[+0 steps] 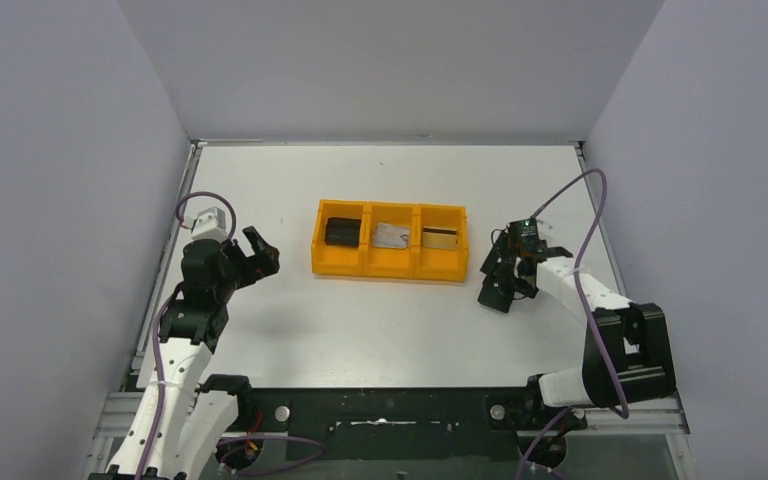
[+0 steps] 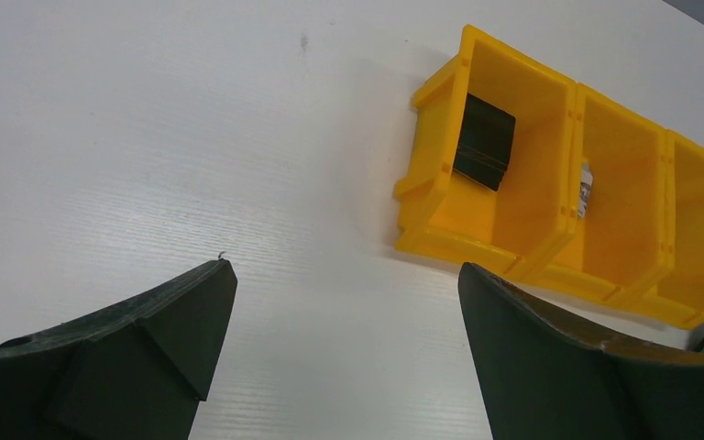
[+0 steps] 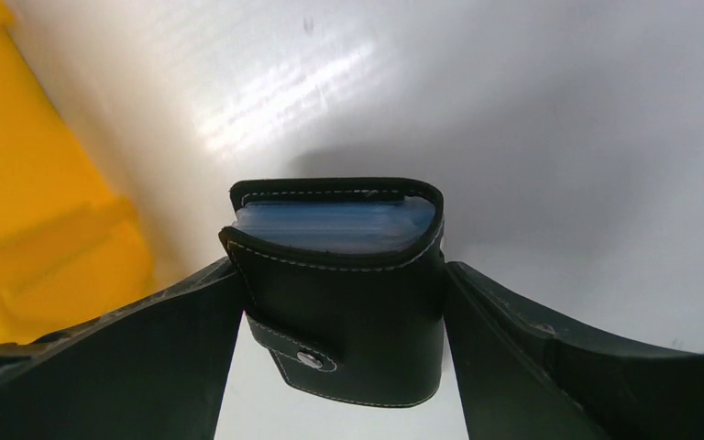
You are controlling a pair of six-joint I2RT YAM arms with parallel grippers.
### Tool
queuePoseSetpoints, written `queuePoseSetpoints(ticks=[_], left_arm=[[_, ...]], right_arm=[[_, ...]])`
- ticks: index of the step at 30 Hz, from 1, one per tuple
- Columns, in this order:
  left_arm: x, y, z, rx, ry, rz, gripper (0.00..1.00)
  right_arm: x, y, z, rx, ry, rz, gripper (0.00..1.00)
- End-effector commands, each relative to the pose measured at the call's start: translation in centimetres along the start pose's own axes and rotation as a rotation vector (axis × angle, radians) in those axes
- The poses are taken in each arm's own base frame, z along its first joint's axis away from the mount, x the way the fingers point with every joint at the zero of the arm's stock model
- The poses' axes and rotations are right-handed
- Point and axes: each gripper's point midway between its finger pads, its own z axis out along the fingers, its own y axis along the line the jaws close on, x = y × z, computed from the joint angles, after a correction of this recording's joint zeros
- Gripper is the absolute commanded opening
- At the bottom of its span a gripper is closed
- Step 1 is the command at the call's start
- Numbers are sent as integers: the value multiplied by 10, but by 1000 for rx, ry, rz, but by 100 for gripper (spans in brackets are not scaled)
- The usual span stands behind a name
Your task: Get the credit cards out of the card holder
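Note:
The black card holder (image 3: 348,302) is folded, with blue-grey pockets showing at its top edge and a snap tab on its front. My right gripper (image 3: 344,275) is shut on it, one finger against each side, just right of the orange tray (image 1: 390,268). In the top view the gripper (image 1: 508,272) holds it low over the table. A silvery-grey credit card (image 1: 391,236) lies in the tray's middle compartment and a gold one (image 1: 440,238) in the right compartment. My left gripper (image 1: 258,252) hangs open and empty left of the tray, fingers wide in its wrist view (image 2: 345,268).
Flat black cards lie in the tray's left compartment, also seen in the left wrist view (image 2: 483,142). Grey walls close in the table on three sides. The right arm's purple cable loops above the table at the right.

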Motion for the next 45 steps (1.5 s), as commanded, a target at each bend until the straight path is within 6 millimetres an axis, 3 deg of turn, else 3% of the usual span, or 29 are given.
queuePoseSetpoints(ticks=[1, 4, 6, 15, 19, 22, 26, 31, 38, 45], left_arm=[[-13, -7, 1, 33, -42, 13, 95], [-12, -7, 2, 35, -37, 13, 94], [-11, -7, 2, 37, -32, 11, 94], [-10, -7, 2, 38, -27, 12, 94], [-9, -8, 2, 43, -26, 12, 94], [-9, -9, 2, 45, -24, 12, 94], [-9, -9, 3, 47, -23, 13, 95], [-9, -10, 3, 55, -23, 12, 94], [-5, -12, 6, 66, -2, 13, 94], [-4, -12, 6, 64, 3, 13, 94]], right_arm=[[23, 8, -17, -88, -20, 131, 77], [42, 10, -26, -119, 2, 141, 78], [43, 8, -34, -112, -12, 140, 81], [-11, -4, -59, 0, -167, 62, 93], [-30, 2, -52, -13, -185, 5, 96], [-32, 8, -37, -71, -141, -27, 95], [-18, 16, -16, -162, -33, -35, 91], [2, 22, -7, -199, 35, -37, 87], [31, 9, -12, -196, 64, -13, 83], [69, 25, -31, -285, 100, 47, 80]])
